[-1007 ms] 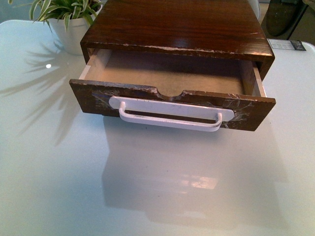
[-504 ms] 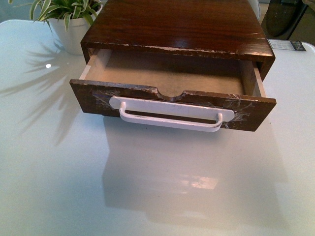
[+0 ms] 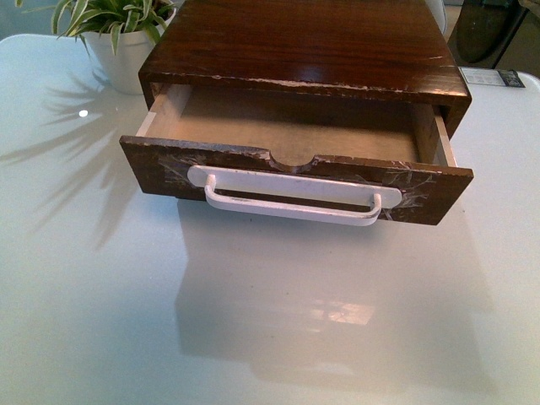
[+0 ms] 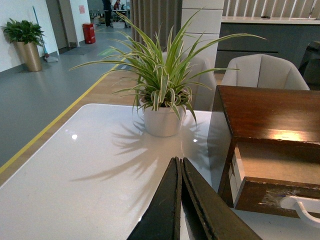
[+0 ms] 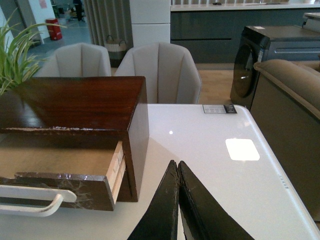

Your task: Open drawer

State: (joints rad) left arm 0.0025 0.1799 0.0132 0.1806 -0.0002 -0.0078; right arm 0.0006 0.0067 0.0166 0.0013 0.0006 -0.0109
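The dark-brown drawer (image 3: pixel 160 164) stands pulled out of its dark wooden case (image 3: pixel 304 42), its pale inside bare. Its front has whitish scratches, a semicircular notch on the rim and a long white bar handle (image 3: pixel 291 207). Neither arm shows in the front view. In the left wrist view my left gripper (image 4: pixel 179 161) is shut and empty, above the table beside the drawer (image 4: pixel 272 192). In the right wrist view my right gripper (image 5: pixel 176 164) is shut and empty, beside the drawer (image 5: pixel 65 182) on its other side.
A potted spider plant (image 3: pixel 114 34) stands at the case's back left; it also shows in the left wrist view (image 4: pixel 162 107). The white glossy table (image 3: pixel 253 321) stretches in front. Chairs (image 5: pixel 157 70) stand behind the table, a dark appliance (image 5: pixel 265 50) to the right.
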